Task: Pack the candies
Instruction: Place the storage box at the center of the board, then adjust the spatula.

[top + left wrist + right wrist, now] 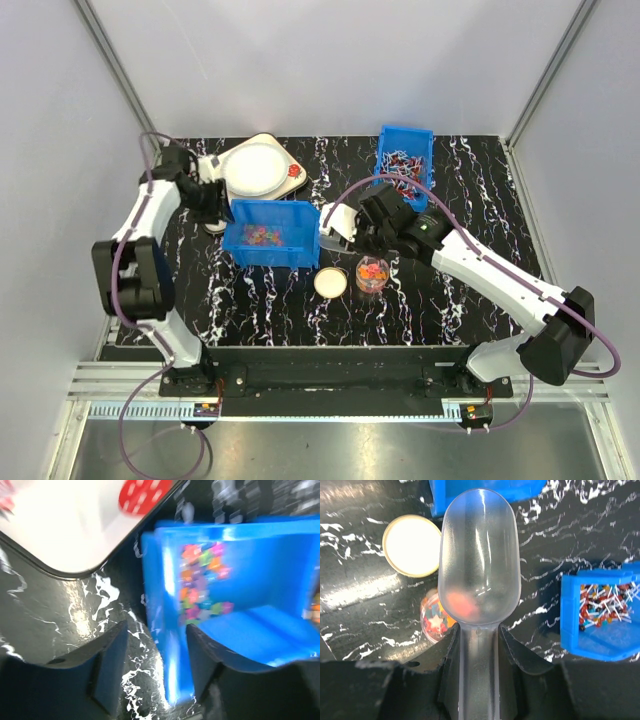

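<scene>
The candies (262, 235) lie as a small multicoloured heap in a blue bin (290, 250) left of centre; more fill a small clear jar (372, 273). In the left wrist view the candies (202, 580) rest against the bin's wall (167, 670). My left gripper (159, 640) straddles that wall with its jaws apart, the left finger (107, 665) off the wall. My left gripper (222, 212) is at the bin's left end. My right gripper (479, 630) is shut on the handle of a clear plastic scoop (479, 555), which hovers by the bin's right end.
A round cream lid (331, 282) lies beside the jar. A second blue bin (405, 160) with long wrapped sweets stands at the back right. A white plate on a cream tray sits at the back left, close to my left arm.
</scene>
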`<state>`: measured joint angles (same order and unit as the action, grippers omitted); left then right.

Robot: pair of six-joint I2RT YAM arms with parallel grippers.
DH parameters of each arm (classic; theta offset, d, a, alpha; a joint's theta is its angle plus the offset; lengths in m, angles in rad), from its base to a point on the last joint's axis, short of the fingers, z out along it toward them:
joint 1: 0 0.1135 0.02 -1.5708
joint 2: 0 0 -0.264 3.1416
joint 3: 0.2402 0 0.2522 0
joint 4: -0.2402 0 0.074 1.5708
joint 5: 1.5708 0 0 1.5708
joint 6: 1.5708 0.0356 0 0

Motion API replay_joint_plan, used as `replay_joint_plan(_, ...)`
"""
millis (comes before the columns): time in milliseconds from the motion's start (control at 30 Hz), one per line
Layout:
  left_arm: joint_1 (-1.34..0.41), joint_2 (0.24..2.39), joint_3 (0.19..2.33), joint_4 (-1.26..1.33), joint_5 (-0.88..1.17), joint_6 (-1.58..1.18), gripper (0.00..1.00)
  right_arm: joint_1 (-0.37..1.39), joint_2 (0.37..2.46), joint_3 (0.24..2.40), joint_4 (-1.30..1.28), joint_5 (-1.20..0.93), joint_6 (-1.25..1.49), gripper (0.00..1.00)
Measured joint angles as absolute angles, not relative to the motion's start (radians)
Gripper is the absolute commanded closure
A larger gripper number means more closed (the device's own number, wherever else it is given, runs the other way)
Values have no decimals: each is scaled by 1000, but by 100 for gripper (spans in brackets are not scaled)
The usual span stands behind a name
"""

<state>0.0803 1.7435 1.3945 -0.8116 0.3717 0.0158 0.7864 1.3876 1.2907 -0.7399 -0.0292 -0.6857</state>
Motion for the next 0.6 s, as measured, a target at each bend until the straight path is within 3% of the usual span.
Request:
replay_joint_plan(167,108,1580,1410,-800,530,59,34,786,1388,1298,-709,-66,-688,100)
replay_joint_plan(300,102,1547,1473,-854,785,142,34,787,1383,1298,-652,-105,-689,100)
replay_joint_plan(600,47,1785,1588,-1105,1198,316,35,794,1375,1309,-584,-152,-683,100)
